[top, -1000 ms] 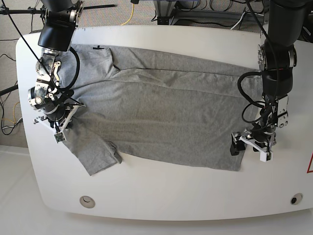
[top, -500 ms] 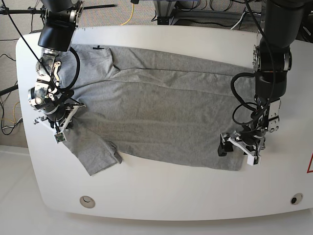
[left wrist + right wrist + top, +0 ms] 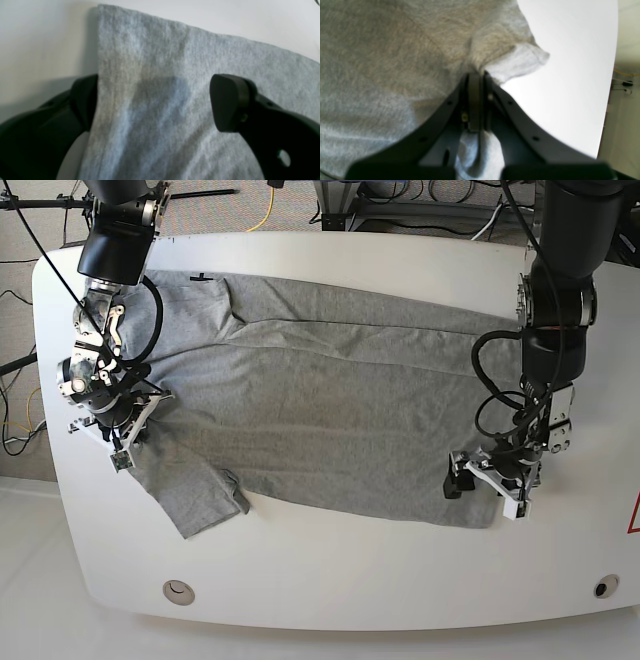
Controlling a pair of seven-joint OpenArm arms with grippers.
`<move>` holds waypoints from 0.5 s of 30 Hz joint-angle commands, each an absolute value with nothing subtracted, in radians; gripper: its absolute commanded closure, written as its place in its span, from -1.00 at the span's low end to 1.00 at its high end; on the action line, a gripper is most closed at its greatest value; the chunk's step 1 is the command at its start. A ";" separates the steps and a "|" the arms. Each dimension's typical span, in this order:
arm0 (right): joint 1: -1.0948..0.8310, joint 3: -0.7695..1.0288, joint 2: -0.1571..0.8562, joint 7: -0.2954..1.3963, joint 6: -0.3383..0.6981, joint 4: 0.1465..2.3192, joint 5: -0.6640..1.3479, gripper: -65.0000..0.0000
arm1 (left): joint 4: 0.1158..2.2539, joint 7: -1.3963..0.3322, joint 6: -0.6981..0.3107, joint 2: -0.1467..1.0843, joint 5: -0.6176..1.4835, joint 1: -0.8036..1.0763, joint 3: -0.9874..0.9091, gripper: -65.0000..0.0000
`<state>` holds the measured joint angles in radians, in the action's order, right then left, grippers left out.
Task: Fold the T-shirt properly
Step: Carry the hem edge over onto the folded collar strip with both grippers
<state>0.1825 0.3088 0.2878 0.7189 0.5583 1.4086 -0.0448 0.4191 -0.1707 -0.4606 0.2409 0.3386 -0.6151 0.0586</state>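
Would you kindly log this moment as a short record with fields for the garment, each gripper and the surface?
garment: T-shirt, grey, partly folded, one sleeve toward the near left corner
left gripper: open, jaws straddling the hem corner
right gripper: shut on a pinch of fabric at the shirt's edge
surface: white table
fold: begun, far side turned inward

T-shirt (image 3: 330, 410) lies flat across the table (image 3: 330, 580), 1 arm at each end.
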 commanded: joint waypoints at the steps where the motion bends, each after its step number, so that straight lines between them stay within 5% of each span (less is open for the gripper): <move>1: 0.206 0.315 0.303 0.704 0.555 1.428 -0.030 1.00 | 0.417 -0.248 -0.467 0.234 0.329 -0.618 0.079 -0.72; 15: 0.206 0.315 0.303 0.704 0.555 1.428 -0.030 1.00 | 0.417 -0.248 -0.467 0.232 0.334 -0.616 0.143 0.57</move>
